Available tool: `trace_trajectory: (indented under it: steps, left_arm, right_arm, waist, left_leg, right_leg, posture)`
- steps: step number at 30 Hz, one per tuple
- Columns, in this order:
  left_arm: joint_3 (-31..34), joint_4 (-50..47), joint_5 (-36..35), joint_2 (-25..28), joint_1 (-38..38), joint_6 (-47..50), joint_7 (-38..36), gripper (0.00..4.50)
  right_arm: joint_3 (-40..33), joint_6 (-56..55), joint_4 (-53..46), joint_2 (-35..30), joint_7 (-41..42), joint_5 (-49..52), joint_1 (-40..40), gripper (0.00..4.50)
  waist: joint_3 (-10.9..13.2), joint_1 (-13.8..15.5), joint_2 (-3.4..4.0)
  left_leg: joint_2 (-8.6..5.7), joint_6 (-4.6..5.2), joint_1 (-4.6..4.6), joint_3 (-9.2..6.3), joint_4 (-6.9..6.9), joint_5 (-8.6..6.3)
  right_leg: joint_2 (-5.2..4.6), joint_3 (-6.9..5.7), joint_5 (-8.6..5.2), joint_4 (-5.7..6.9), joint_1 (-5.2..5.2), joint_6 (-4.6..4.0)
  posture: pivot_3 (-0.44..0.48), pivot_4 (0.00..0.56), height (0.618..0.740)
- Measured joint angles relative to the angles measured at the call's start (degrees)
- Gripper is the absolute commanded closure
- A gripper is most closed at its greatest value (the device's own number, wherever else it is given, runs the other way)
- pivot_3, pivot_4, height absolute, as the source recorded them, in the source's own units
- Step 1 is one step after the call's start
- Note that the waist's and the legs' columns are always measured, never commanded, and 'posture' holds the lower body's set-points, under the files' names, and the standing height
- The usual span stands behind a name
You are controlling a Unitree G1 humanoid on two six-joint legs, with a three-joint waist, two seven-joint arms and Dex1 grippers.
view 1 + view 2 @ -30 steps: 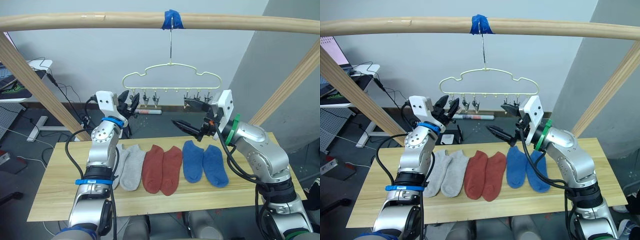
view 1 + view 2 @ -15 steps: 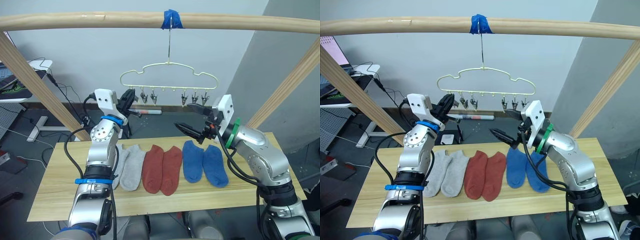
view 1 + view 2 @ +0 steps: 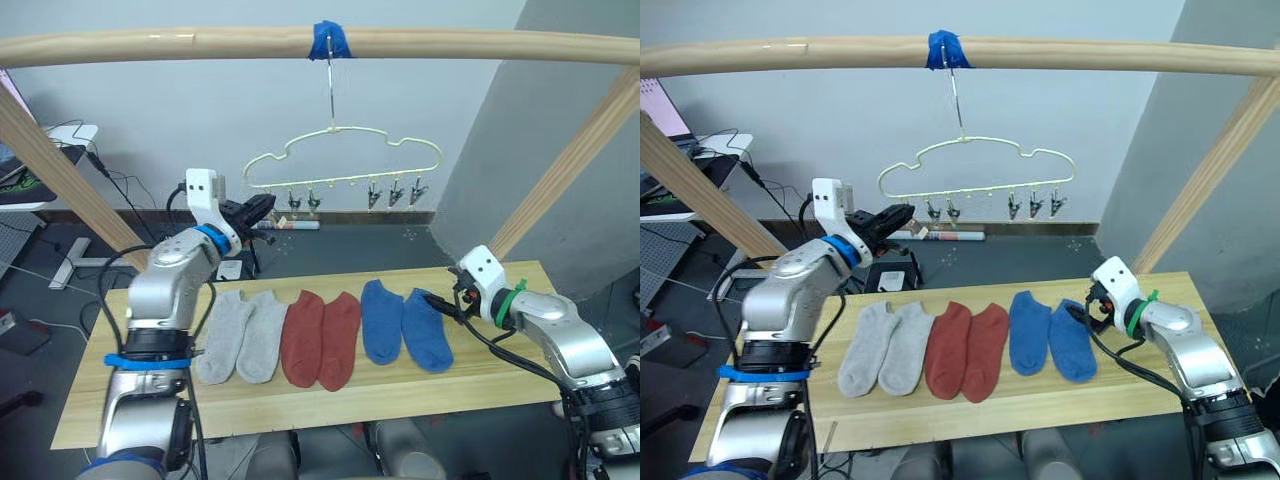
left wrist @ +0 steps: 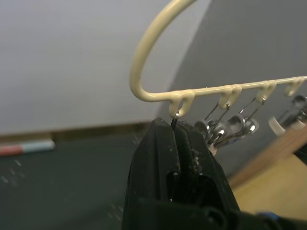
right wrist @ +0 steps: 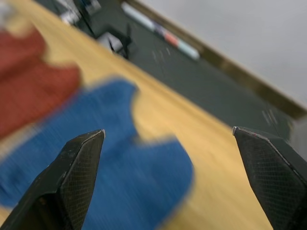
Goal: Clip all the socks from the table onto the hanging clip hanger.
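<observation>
Six socks were laid side by side in a row across the middle of the table (image 3: 90, 400): two grey socks (image 3: 242, 335) toward its left end, two rust red socks (image 3: 321, 338) at the centre, and two blue socks (image 3: 404, 323) toward its right end. Within each pair the socks touched. Bare wood was left along the near edge, at both ends, and in a narrower strip along the far edge.

The clip hanger (image 3: 341, 160) was hung by its hook from a wooden pole (image 3: 200, 43), where blue tape (image 3: 327, 38) was wrapped, well above the far edge. Its metal clips (image 3: 395, 192) were seen dangling from the lower bar.

The left gripper (image 3: 258, 207) was raised at the hanger's left end. In the left wrist view its fingers (image 4: 165, 143) were pressed together on the wire of the end clip (image 4: 173, 120), just under the hanger's loop.

The right gripper (image 3: 437, 303) was held low over the table, just beside the outer blue sock (image 3: 425, 328). In the right wrist view its jaws were spread wide, with that sock lying between and below the fingertips (image 5: 91, 141), untouched.
</observation>
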Motion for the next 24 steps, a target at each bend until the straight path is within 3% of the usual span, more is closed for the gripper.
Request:
trace_trajectory:
  steps: [3,8,20,24]
  left_arm:
    - [1.0,-1.3,-3.6,2.6,-0.8,7.1,-2.4,4.48]
    - [2.3,-4.0,-9.1,2.7,-0.7,16.6,-2.7,4.48]
    - [3.0,-7.5,-10.7,3.4,0.3,20.2,-2.7,4.48]
    - [3.0,-7.5,-10.7,3.5,0.3,20.2,-2.7,4.5]
  right_arm:
    - [2.3,-2.9,8.2,2.7,0.5,-2.6,-1.0,0.0]
    - [3.3,-7.2,18.6,5.7,1.3,-4.9,-5.5,0.0]
    - [3.6,-13.5,28.9,9.5,2.6,-8.6,-8.2,0.0]
    - [3.8,-14.3,29.7,10.1,3.5,-9.4,-8.2,0.96]
  waist:
    - [0.1,-0.4,0.06]
    - [0.1,-0.5,0.09]
    - [0.1,0.3,0.1]
    - [0.1,0.3,0.1]
  left_leg:
    - [0.0,0.01,0.04,0.01,0.0,0.01]
    - [-0.01,0.0,-0.02,0.02,0.04,0.01]
    - [-0.02,-0.01,0.0,-0.01,0.03,0.01]
    - [-0.02,-0.01,0.0,0.0,0.04,0.01]
  right_leg:
    - [0.0,0.01,0.0,0.07,0.01,-0.01]
    - [-0.02,0.03,0.0,0.04,0.01,0.0]
    - [-0.03,0.01,0.0,0.08,0.01,0.0]
    - [-0.03,0.02,0.0,0.09,0.01,0.0]
  posture:
    - [-0.143,0.197,0.74]
    - [-0.133,0.196,0.74]
    - [-0.107,0.185,0.74]
    - [-0.108,0.184,0.74]
